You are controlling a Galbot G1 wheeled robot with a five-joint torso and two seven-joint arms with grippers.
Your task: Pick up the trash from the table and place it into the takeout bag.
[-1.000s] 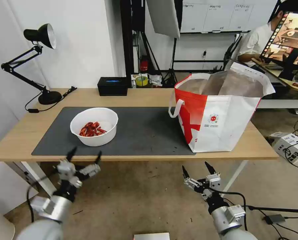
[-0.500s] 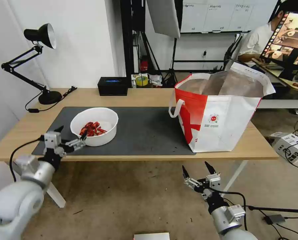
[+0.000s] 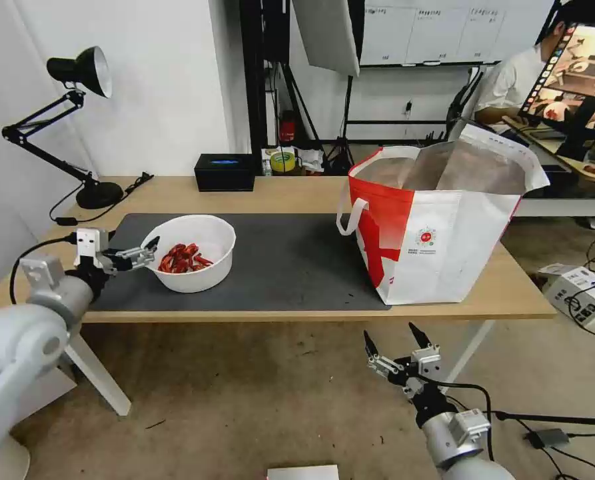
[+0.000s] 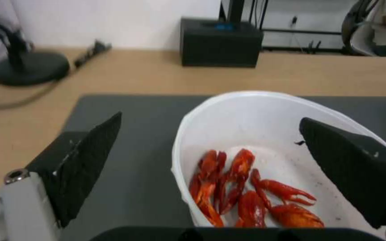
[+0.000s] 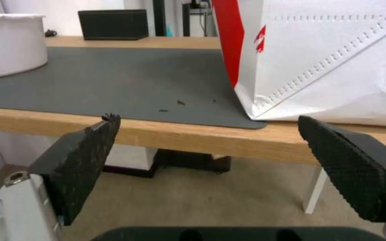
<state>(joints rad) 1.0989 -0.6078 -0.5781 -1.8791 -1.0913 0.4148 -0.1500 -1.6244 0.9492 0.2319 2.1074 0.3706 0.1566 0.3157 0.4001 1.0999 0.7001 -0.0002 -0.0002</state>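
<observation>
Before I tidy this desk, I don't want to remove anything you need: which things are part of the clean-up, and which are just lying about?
Part of the job:
- white bowl with red shell scraps, at the open left gripper
- red-and-white takeout bag
- table

Just lying about:
- black box
- desk lamp
- tape roll

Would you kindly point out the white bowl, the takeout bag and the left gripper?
white bowl (image 3: 207, 279): head view, on its front outer wall.
takeout bag (image 3: 457, 247): head view, on its white front panel.
left gripper (image 3: 139, 253): head view, midway between its fingertips.
</observation>
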